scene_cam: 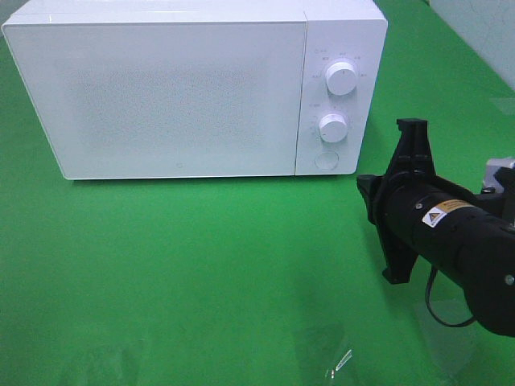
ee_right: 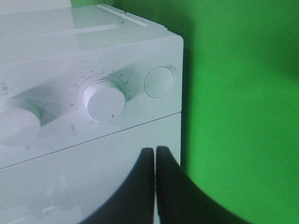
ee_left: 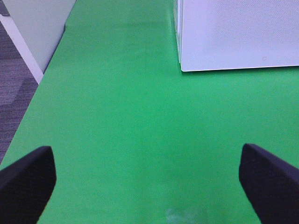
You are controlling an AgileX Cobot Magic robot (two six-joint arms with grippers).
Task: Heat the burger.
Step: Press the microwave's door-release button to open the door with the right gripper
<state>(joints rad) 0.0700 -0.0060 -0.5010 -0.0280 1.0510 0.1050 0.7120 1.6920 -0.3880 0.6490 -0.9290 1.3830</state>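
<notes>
A white microwave (scene_cam: 161, 88) stood at the far side of a green table (scene_cam: 201, 265), its long side running left to right and its frosted door (scene_cam: 169, 96) closed. On its right end, a control panel carried an upper knob (scene_cam: 342, 79), a lower knob (scene_cam: 332, 127) and a round button (scene_cam: 325, 160) below them.

The burger was not visible in any view. It may have been behind the closed door, but that could not be told.

The black right arm (scene_cam: 451, 233) reached in from the near right, aimed far and left at the panel. The right gripper (ee_right: 155, 150) was clenched, its fingertips pressed together on nothing, just in front of the seam between door and panel. It was not touching the microwave.

The left gripper (ee_left: 145, 151) was spread wide and empty, low over bare table left of the microwave, well apart from the controls.

The right arm was much the nearer to the knobs and button, so the coming move probably fell to it: a short reach forward to the lower knob or the button.
</notes>
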